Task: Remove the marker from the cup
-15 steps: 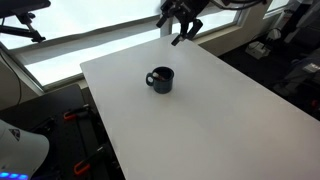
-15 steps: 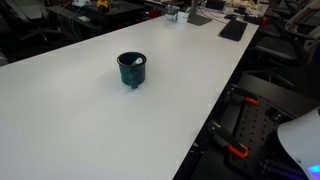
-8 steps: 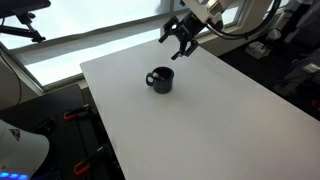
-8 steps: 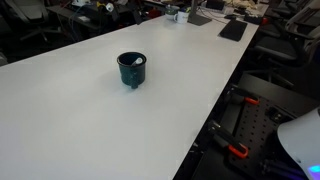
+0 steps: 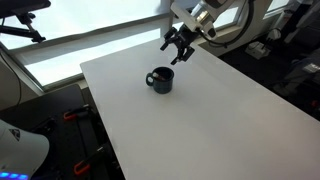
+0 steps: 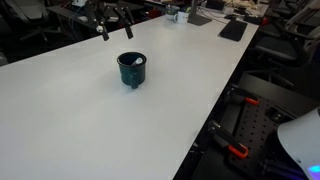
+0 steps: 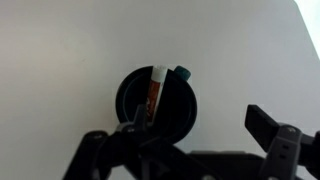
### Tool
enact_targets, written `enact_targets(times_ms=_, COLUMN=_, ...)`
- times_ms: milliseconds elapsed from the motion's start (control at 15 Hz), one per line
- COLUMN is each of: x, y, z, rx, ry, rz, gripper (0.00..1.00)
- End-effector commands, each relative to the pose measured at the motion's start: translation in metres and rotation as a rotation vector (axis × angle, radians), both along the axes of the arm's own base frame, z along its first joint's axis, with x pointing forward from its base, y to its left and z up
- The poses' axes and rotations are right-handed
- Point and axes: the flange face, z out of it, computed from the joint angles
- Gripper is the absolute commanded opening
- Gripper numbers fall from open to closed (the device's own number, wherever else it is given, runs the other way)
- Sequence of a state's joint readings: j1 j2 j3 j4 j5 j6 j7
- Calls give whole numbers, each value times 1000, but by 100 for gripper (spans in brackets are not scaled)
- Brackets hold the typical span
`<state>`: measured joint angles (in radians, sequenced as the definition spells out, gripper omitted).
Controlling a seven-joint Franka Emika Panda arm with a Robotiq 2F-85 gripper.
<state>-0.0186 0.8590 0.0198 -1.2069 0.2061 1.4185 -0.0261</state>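
The cup point(image 5: 160, 79) is a small dark mug standing upright on the white table point(image 5: 220, 110); it shows in both exterior views point(image 6: 131, 68). In the wrist view the cup point(image 7: 180, 112) is seen from above with the marker point(image 7: 155, 92), a reddish-orange stick with a white upper end, leaning inside against its far rim. My gripper point(image 5: 178, 46) hovers above and behind the cup, open and empty, and also shows in an exterior view point(image 6: 113, 20). In the wrist view the gripper point(image 7: 200, 128) has one finger over the cup's near rim and the other wide to the right.
The table's edges run close on the left point(image 5: 95, 110) and the near right side point(image 6: 215, 110). Dark flat items and clutter point(image 6: 232, 28) lie at the table's far end. Chairs and equipment stand around it.
The gripper has come down from the table's far edge toward the cup and now shows in both exterior views. The cup and marker have not moved.
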Motion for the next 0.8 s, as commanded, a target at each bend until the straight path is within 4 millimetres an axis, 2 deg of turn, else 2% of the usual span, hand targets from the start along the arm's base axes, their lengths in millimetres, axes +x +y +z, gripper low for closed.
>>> enact_targets(times_ms=0, x=4, y=9, z=-11, rx=-59, ry=-16, rz=-33, gripper=99)
enact_targets(times_ms=400, x=-6, y=11, z=-39, rx=-54, ry=41, rz=-43, gripper=90)
enact_targets(times_ms=733, x=-15, y=-1, z=-42, rx=-37, ry=63, rz=-64, gripper=79)
